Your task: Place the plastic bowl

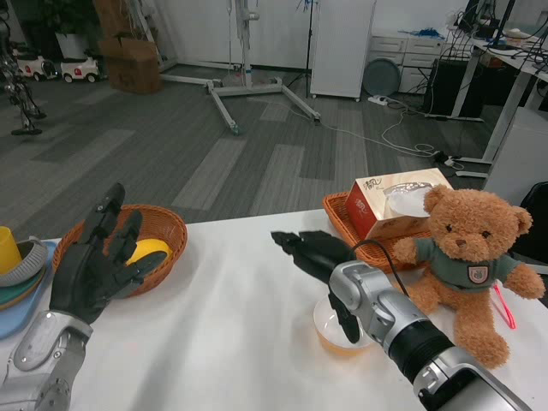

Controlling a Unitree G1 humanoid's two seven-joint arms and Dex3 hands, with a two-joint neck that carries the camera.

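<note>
The plastic bowl [336,336], clear with an orange tint at its bottom, stands on the white table [231,325] right of centre. My right hand [318,257] hovers over its far-left side with fingers stretched out flat to the left. The thumb [348,318] hangs down over the bowl's rim; no grip on the bowl shows. My left hand [96,265] is raised at the left, fingers spread and holding nothing, in front of a wicker basket [163,229].
The wicker basket holds a yellow object [151,251]. A brown teddy bear [467,261] sits right of the bowl. A tissue box [392,201] lies in a wicker tray [336,212] behind. Stacked dishes and a yellow cup [8,249] stand on a blue tray [17,317] at the far left.
</note>
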